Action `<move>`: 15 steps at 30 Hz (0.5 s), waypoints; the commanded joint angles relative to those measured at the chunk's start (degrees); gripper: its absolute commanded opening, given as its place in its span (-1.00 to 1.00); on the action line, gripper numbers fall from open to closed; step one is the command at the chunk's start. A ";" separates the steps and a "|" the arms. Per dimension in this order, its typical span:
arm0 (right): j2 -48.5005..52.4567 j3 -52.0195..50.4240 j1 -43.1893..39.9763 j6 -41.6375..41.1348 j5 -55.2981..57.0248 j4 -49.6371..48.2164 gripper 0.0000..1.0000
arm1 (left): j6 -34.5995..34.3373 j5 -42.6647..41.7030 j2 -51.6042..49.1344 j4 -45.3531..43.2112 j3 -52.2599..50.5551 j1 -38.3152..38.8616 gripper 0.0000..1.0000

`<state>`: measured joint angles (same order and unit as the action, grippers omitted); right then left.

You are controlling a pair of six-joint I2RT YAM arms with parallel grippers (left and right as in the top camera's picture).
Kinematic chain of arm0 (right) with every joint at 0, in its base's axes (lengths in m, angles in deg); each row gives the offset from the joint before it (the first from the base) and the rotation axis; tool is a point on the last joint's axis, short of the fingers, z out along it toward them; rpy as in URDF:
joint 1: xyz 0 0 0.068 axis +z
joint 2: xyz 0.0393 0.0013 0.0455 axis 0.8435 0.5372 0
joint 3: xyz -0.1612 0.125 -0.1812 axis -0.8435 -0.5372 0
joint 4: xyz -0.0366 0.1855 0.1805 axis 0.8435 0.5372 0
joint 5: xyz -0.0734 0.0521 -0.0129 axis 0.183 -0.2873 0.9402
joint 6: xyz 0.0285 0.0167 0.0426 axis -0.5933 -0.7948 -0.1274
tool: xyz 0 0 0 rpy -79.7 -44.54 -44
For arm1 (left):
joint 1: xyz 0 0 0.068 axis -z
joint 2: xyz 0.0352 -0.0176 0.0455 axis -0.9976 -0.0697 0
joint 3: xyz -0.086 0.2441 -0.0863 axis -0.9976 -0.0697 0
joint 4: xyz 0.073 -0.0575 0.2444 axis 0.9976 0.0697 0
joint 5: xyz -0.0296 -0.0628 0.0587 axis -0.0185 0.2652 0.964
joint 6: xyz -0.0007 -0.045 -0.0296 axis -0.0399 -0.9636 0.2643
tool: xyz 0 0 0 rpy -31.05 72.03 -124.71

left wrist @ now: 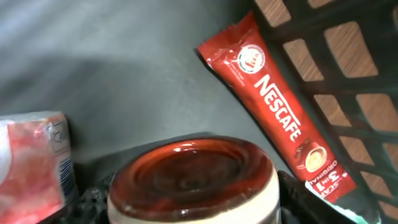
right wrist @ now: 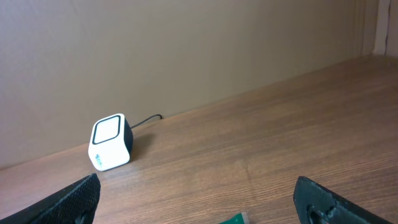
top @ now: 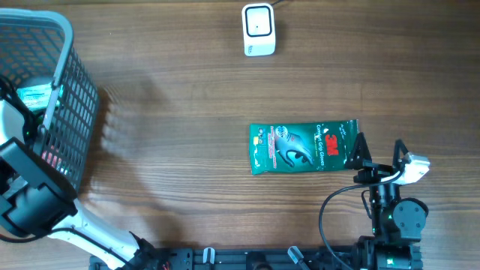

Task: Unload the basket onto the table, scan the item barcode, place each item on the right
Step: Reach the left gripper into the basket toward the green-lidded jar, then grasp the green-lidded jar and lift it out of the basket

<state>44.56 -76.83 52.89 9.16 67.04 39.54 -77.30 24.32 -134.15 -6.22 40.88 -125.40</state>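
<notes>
Packet (top: 304, 147) lies just beside wide-open right jaws; left jaws flank a jar (left wrist: 193, 177), grip unclear.

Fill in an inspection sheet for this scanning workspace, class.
Surface: wooden table.
Job's things: white scanner at far edge; green glove pack lying flat.
Clutter: mesh basket holding Nescafe sachet, red-topped jar, pink packet.
Grippers: right gripper open at the pack's end; left gripper in basket around jar, grip unclear.
Cables: scanner cable; black cable looped behind right gripper.
Surroundings: plain wall.
</notes>
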 commanded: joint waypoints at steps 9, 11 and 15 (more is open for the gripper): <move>-0.28 -0.07 0.17 0.61 0.42 -0.31 1.00 | 14.19 -3.28 1.38 -2.32 4.39 -0.20 -0.40; -0.28 -0.07 0.17 0.61 0.39 -0.28 1.00 | 18.53 -4.15 3.34 -1.49 7.13 -0.20 -0.39; -0.28 -0.07 0.17 0.61 0.39 -0.31 1.00 | 22.60 -4.94 9.22 2.84 12.41 -0.20 -0.39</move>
<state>44.56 -76.83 52.89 9.16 67.04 39.54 -61.71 20.23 -132.67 -5.08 47.94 -125.40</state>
